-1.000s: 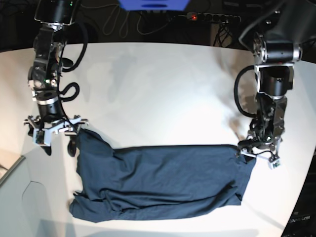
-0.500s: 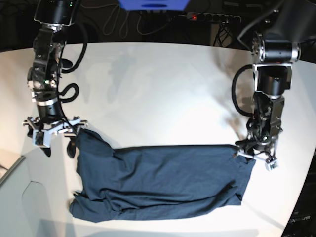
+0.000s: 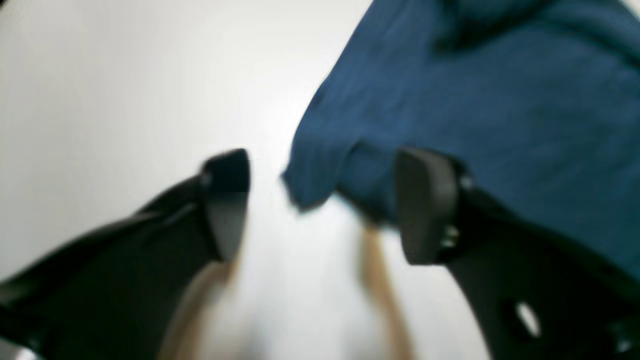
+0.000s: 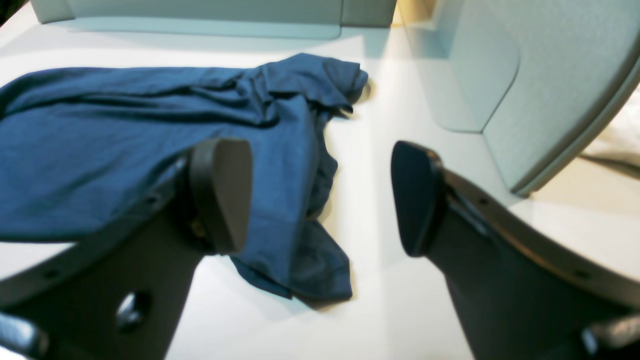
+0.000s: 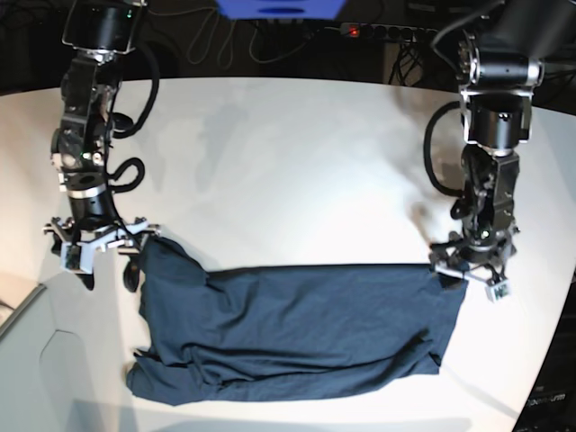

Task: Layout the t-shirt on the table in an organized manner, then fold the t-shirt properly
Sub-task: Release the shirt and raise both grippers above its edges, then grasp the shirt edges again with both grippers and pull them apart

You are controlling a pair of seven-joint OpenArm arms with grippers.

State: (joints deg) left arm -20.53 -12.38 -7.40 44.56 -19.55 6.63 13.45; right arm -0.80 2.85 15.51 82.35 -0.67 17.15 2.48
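Since made of thin knit cloth, handles as a light, limp, easily wrinkled t-shirt: no stiffness to push against, likely to drag and bunch rather than slide cleanly over the smooth worktop, and sure to sag from any single pinch. Not fragile, not slippery. Best taken at corners and hems, one in each tool, to pull flat by tension between two grips. Worth avoiding a pinch in mid-cloth: probably lifts only a fold.

Lies as a wide, rumpled band on the worktop, stretched from one tool to the other, with creases and a doubled edge along the side farther from both.

Left tool: jaws apart, clamped on nothing. Hovers right at one corner of the t-shirt. Shows, in the left wrist view, a blunt point of cloth poking into the gap between the jaws, closer to one pad; cannot tell through the blur whether touching. Rest of the cloth ahead of the tool and off to that same side.

Right tool: jaws wide apart, holding nothing. Stands just beside the opposite corner, with a bunched sleeve or corner ahead of and partly behind one pad in the right wrist view, and only bare worktop under the other.
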